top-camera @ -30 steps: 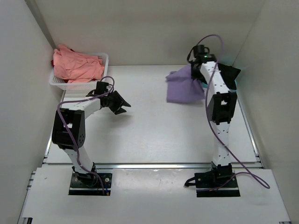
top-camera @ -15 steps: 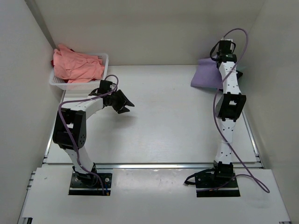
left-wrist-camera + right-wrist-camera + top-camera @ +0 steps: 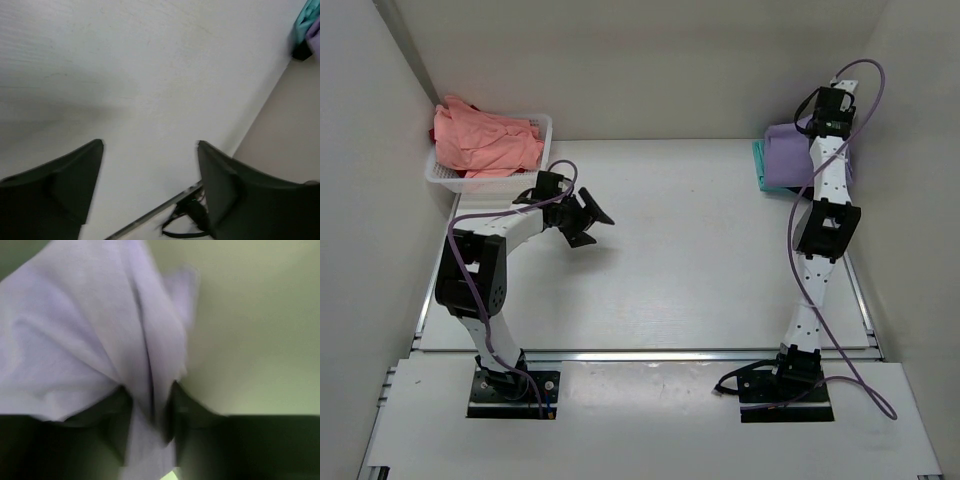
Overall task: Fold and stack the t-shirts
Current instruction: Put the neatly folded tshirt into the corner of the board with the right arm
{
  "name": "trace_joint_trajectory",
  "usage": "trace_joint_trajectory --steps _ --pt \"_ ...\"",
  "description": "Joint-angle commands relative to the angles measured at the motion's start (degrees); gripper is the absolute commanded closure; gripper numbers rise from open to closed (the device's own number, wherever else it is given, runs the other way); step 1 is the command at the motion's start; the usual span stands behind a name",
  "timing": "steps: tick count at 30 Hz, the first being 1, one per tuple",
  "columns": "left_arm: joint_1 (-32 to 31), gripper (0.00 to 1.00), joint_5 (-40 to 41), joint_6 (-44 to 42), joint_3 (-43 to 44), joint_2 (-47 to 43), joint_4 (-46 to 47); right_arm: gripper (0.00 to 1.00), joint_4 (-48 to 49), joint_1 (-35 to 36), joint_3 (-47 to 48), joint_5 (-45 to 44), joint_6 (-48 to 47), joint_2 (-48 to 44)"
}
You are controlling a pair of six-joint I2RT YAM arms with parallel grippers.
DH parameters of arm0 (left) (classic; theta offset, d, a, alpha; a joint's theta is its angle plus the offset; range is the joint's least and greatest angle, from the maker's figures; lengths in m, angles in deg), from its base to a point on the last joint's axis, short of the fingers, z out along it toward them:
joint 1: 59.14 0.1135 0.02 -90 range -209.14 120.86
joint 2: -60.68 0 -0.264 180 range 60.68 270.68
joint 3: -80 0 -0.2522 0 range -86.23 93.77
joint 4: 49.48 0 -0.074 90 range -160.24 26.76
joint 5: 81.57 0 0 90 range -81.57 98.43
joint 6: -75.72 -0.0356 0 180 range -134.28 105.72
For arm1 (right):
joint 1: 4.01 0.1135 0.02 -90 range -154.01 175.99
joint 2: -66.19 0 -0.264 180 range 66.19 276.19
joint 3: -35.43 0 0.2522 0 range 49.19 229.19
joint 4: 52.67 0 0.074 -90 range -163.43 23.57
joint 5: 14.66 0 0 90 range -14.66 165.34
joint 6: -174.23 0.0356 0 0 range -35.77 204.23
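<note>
A lavender t-shirt (image 3: 785, 152) hangs bunched at the back right corner, over a teal t-shirt (image 3: 759, 160) lying on the table. My right gripper (image 3: 148, 395) is opening on the lavender t-shirt (image 3: 90, 335), a fold of cloth still between its fingers. In the top view the right gripper (image 3: 810, 128) is stretched far back near the right wall. Salmon-pink t-shirts (image 3: 485, 140) are piled in the white basket (image 3: 545, 125) at the back left. My left gripper (image 3: 592, 222) hovers open over bare table right of the basket, with nothing between its fingers (image 3: 75, 170).
The white walls close in the table at the back, left and right. The right arm (image 3: 820, 230) stands stretched along the right side. A metal rail (image 3: 640, 354) runs along the table's near edge.
My right arm has swung the lavender t-shirt rightward along the table's back edge to the far right corner, over the teal t-shirt. The left gripper has shifted slightly right.
</note>
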Motion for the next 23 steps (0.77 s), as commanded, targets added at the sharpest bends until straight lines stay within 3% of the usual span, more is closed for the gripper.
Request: trace_joint_trajectory --steps 1,3,4,8,10,15,17,19,21,23 --pt "-0.5 0.04 -2.4 -1.3 0.6 -2.3 2.5 0.63 8.7 -0.7 1.0 -2.8 0.1 -3.0" --pt "-0.3 0.01 -3.2 -1.6 -1.0 -3.4 4.4 0.29 7.7 -0.4 0.8 -2.7 0.6 -5.1" --pt "-0.3 0.02 -3.9 -1.6 -0.9 -3.7 4.6 0.21 7.3 -0.1 0.2 -2.7 1.2 -7.2" --pt "-0.5 0.01 -5.2 -2.6 -3.2 -6.9 4.8 0.12 4.7 0.7 -6.5 0.3 2.4 -16.6" --pt "-1.2 0.01 -4.7 -3.5 -4.8 -10.0 4.1 0.02 4.1 2.0 -13.6 1.1 2.3 -26.0" --pt "-2.1 0.02 -2.6 -4.8 -6.1 -16.8 -1.2 0.0 9.4 8.4 -48.8 1.6 2.0 -50.4" --pt "-1.2 0.02 -3.2 -4.9 -5.8 -20.0 -2.8 0.01 11.2 14.4 -61.2 1.6 2.7 -63.2" --pt "-0.6 0.01 -3.2 -6.3 -3.0 -20.6 -5.9 0.01 11.7 21.0 -73.7 -0.1 1.6 -69.7" --pt "-1.6 0.02 1.2 -12.3 3.8 -19.2 -14.5 0.01 9.7 31.9 -79.5 -4.9 -1.8 -73.8" --pt "-2.5 0.01 5.6 -15.8 11.4 -19.1 -19.6 0.01 3.3 38.2 -81.4 -8.9 -2.7 -75.8"
